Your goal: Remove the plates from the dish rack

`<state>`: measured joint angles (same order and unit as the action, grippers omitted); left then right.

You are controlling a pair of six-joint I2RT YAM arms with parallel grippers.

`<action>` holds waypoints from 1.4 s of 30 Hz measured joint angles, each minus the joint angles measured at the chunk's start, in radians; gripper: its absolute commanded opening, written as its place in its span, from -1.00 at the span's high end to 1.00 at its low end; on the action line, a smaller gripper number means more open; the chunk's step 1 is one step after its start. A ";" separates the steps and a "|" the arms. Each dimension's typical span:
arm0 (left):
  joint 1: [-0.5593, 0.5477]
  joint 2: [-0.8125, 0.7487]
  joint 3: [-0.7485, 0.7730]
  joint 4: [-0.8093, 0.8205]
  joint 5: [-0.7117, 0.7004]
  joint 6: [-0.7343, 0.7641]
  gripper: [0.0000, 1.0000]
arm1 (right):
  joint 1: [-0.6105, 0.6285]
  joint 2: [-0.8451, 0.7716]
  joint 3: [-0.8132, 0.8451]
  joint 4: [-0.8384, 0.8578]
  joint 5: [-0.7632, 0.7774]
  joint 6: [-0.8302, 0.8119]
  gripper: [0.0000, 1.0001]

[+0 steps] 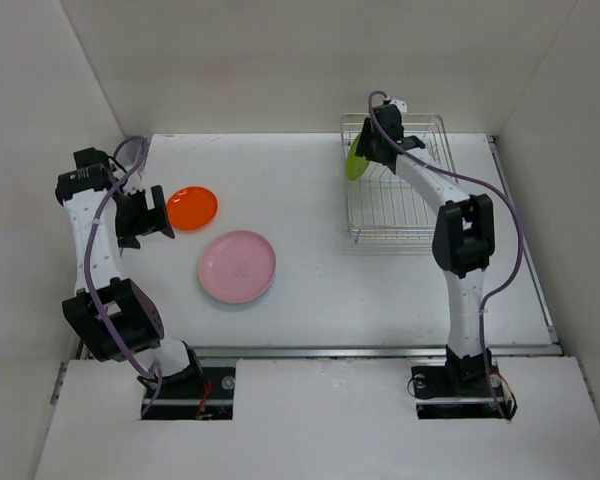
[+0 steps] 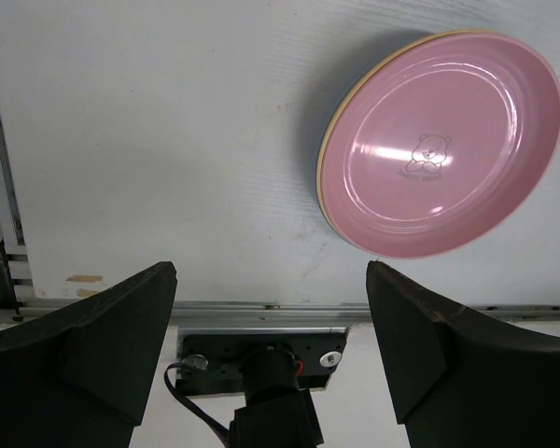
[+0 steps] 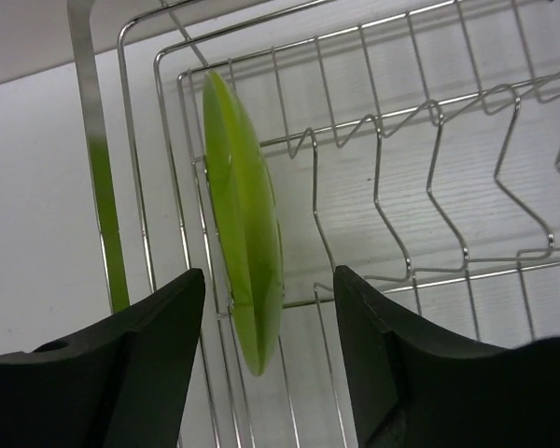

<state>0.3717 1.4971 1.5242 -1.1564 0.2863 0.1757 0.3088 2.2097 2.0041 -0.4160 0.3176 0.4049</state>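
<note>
The top external camera sits high above and behind the 2 arm bases, looking down and forward over the whole desk [image 1: 310, 190] to its far edge. The left wrist camera looks down past the left end effector [image 2: 271, 280] toward the near edge from moderate range, sharing the pink plate [image 2: 439, 145] with the top view. The right wrist camera sits close in at the far right corner, sharing the dish rack [image 3: 84, 93] and lime green plate [image 3: 247, 252] with the top view.

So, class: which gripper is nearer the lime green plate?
Right. The right gripper is at the lime green plate in the dish rack; the left gripper is across the table, beside the orange plate.
</note>
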 measured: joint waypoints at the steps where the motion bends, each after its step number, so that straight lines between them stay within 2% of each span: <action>1: 0.000 0.004 0.000 0.000 0.000 0.000 -0.61 | 0.000 0.009 0.000 0.000 -0.012 0.004 -0.09; 2: 0.000 0.008 0.000 0.000 0.000 0.000 -0.61 | 0.000 0.015 0.000 0.002 -0.024 0.008 0.18; 4: 0.000 0.011 0.000 0.000 0.000 0.000 -0.61 | 0.000 0.019 0.000 0.006 -0.042 0.017 0.49; 5: 0.000 0.011 0.000 0.000 0.000 0.000 -0.61 | 0.000 0.019 0.000 0.007 -0.046 0.018 0.77; 7: 0.000 0.011 0.000 0.000 0.000 0.000 -0.61 | 0.000 0.019 -0.001 0.004 -0.029 0.013 1.00; 15: -0.002 0.011 0.000 0.000 -0.006 0.001 -0.61 | 0.002 -0.053 -0.032 -0.031 0.085 -0.013 1.00; 22: -0.007 0.011 0.004 -0.008 0.000 0.008 -0.63 | 0.014 -0.327 -0.066 -0.024 0.289 -0.064 1.00; 25: -0.017 0.010 0.017 -0.023 0.027 0.025 -0.63 | 0.045 -0.466 -0.110 0.034 0.297 -0.099 1.00; 28: -0.058 0.001 0.024 -0.031 0.054 0.042 -0.65 | 0.088 -0.605 -0.242 0.113 0.159 -0.126 1.00; 31: -0.154 -0.016 0.025 -0.038 0.056 0.057 -0.65 | 0.148 -0.627 -0.299 0.151 -0.074 -0.144 1.00; 36: -0.328 -0.029 0.030 -0.036 0.084 0.091 -0.69 | 0.277 -0.481 -0.387 0.236 -0.506 -0.170 1.00; 40: -0.359 -0.009 0.036 -0.038 0.116 0.116 -0.69 | 0.372 -0.329 -0.444 0.268 -0.767 -0.169 1.00; 42: -0.359 0.021 0.043 -0.039 0.128 0.132 -0.62 | 0.409 -0.276 -0.449 0.269 -0.851 -0.166 1.00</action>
<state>0.0128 1.5185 1.5677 -1.1957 0.4145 0.3077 0.7174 1.9339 1.5555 -0.1471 -0.5339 0.2394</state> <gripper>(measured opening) 0.835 0.122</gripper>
